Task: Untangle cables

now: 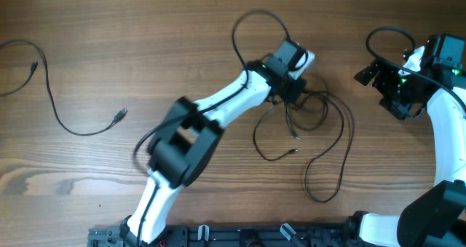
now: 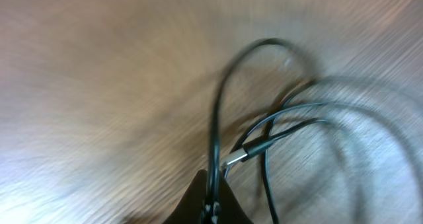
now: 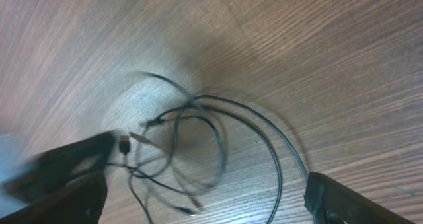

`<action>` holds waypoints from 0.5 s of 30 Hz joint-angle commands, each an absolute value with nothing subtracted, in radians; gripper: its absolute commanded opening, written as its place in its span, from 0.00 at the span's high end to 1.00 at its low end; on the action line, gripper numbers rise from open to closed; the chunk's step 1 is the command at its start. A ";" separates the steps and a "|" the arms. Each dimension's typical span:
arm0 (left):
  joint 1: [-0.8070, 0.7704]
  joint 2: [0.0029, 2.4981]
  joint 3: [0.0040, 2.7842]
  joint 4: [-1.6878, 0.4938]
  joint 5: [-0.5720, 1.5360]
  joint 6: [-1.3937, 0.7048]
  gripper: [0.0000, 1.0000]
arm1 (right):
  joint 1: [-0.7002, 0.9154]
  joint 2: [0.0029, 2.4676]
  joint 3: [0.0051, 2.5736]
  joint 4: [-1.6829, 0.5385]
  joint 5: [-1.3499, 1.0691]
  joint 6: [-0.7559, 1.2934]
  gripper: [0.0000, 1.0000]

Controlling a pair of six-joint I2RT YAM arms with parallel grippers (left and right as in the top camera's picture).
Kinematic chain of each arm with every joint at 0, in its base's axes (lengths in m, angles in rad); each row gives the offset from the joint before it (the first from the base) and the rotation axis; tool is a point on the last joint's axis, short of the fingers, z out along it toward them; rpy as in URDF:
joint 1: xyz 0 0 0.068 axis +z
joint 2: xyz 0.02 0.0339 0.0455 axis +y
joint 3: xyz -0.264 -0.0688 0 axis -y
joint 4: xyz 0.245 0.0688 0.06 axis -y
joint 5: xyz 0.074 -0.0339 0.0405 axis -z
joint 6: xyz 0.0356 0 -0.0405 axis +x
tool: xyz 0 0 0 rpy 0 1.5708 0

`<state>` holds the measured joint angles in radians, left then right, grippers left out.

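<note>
Overhead and wrist views of a wood table (image 1: 109,28) on which I am working to separate black cables. The landmark is the tangle (image 1: 309,123), a loose knot of thin black cords lying in overlapping loops, with long slack arcs trailing off its lower side. My left gripper (image 2: 211,204) sits on the upper left edge of the tangle. Its fingers look closed on a pinched cable (image 2: 215,118) that rises from between them in a tall arch and curves back down into the tangle. That view is heavily smeared, so I read the grip as likely rather than certain. A short silvery plug tip (image 2: 234,159) lies just beside the fingers, where two other cords cross. My right gripper (image 3: 206,196) hangs to the right of the tangle, apart from it, with its fingers spread wide and nothing between them. A lone cable (image 1: 51,101) lies well to the left of the tangle in an open curve, touching no other cord, so I judge that one strand is already freed. The step in hand looks like drawing a second strand out. Next I would pull the pinched cable slowly away from the tangle and watch for loops that ride along. I would also bring the right gripper in to pin the rest, since these cords are light and limp and would drag together.
</note>
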<state>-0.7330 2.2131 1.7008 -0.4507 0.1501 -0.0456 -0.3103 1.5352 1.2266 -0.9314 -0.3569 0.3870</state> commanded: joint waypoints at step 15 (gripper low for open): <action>-0.515 1.353 1.749 -0.542 0.183 -0.310 0.96 | -0.305 1.539 1.242 -0.910 -0.646 0.144 0.02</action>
